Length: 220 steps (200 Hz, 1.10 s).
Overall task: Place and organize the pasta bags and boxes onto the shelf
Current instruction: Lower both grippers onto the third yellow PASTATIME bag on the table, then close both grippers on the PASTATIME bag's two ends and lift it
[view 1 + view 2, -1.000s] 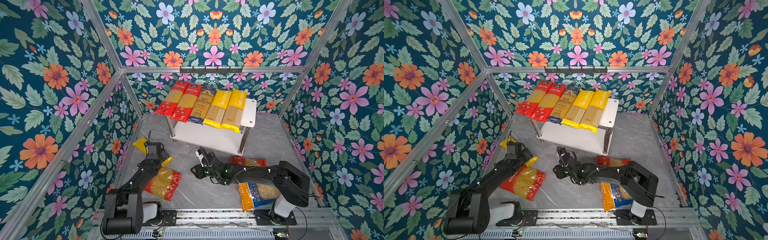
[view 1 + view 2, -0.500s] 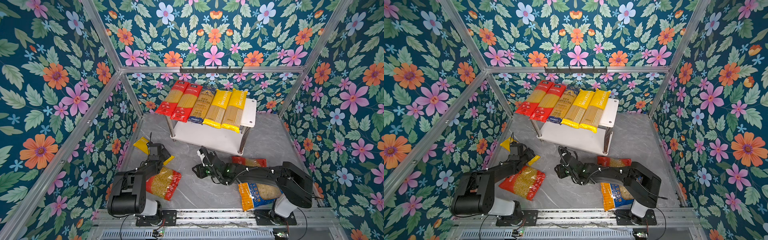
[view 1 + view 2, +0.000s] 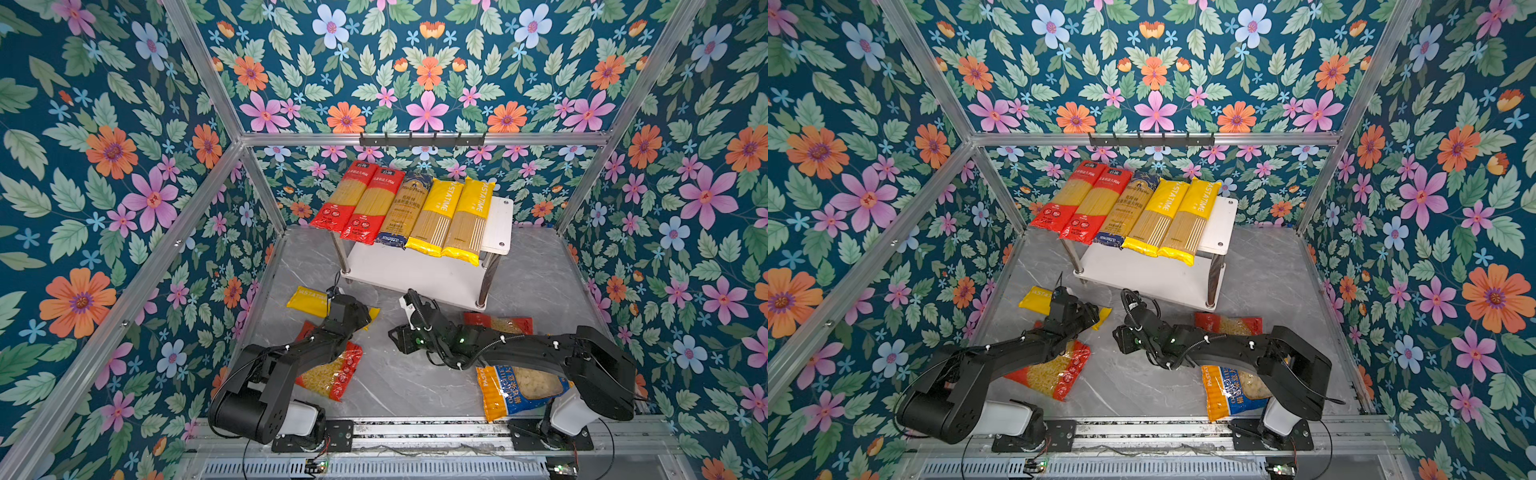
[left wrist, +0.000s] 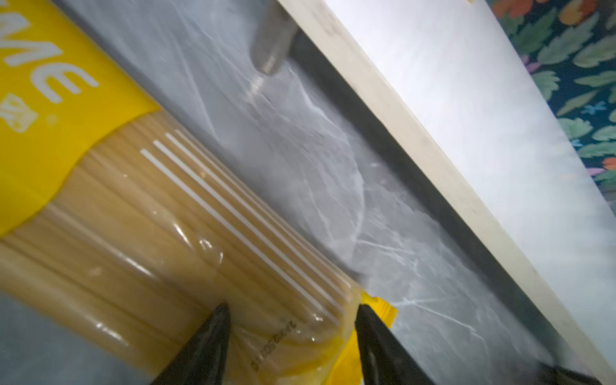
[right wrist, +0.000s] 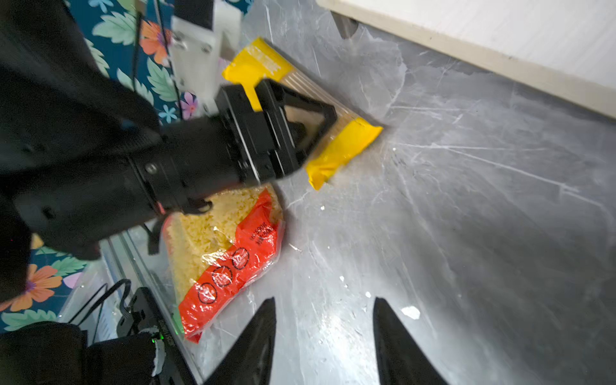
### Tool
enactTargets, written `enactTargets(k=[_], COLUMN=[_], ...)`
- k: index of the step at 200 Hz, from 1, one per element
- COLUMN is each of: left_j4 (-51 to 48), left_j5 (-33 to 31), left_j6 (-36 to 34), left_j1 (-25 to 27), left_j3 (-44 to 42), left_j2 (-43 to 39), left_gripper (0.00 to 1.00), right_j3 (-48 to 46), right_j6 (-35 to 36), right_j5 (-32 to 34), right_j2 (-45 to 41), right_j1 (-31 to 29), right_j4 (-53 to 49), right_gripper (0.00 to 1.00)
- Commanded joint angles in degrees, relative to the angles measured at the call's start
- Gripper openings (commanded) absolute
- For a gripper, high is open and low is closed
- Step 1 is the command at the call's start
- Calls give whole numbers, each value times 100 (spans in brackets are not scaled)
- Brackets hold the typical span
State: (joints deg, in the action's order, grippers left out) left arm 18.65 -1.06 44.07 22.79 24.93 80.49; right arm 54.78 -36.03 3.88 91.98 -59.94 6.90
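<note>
I am watching the left gripper (image 4: 291, 316) reaching down over the yellow PASTATIME pack (image 3: 307, 301), which is lying flat on the counter (image 3: 415, 386) near its left edge, just in front of the shelf's left front leg. The fingers (image 4: 213, 333) are sitting apart across the pack's near end, one over the clear window and one at the pack's side. I cannot tell whether they are pressing it or only straddling it.

The right gripper (image 5: 325, 310) is hanging released over bare counter near the middle, nothing between its jaws, and is facing the left arm.

The shelf (image 3: 498, 220) is standing toward the back edge. Its top tier is carrying five long packs side by side: two red spaghetti packs (image 3: 353, 199), the navy-gold spaghetti pack (image 3: 405, 212) and two yellow PASTATIME packs (image 3: 453, 218), their near ends overhanging the front edge.

One red macaroni bag (image 3: 332, 370) is lying near the front left corner, partly under the left arm. A second red macaroni bag (image 3: 498, 324) is lying beside the shelf's right front leg, behind the right arm. The blue-orange shells bag (image 3: 515, 390) is resting at the front edge, right of centre, partly under that arm.
</note>
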Motion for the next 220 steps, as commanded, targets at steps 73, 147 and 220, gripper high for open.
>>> enactTargets(k=[73,147,220], left_j4=[-662,-2378,-2394], left_j5=[-221,-1121,-516], left_j6=[1711,1994,1537], left_j1=[2482,3292,2020], left_j3=[-404,-354,-742], left_j2=[66,-1877,-2778], left_gripper=[62,63,64], right_j3=[-685,-541,-171], right_j6=[-255,-151,-367], right_j5=[495,66,-476], right_j2=[-556,-59,885], right_j1=[477,678,682], right_j4=[152,-46,-183], right_gripper=[46,48,57])
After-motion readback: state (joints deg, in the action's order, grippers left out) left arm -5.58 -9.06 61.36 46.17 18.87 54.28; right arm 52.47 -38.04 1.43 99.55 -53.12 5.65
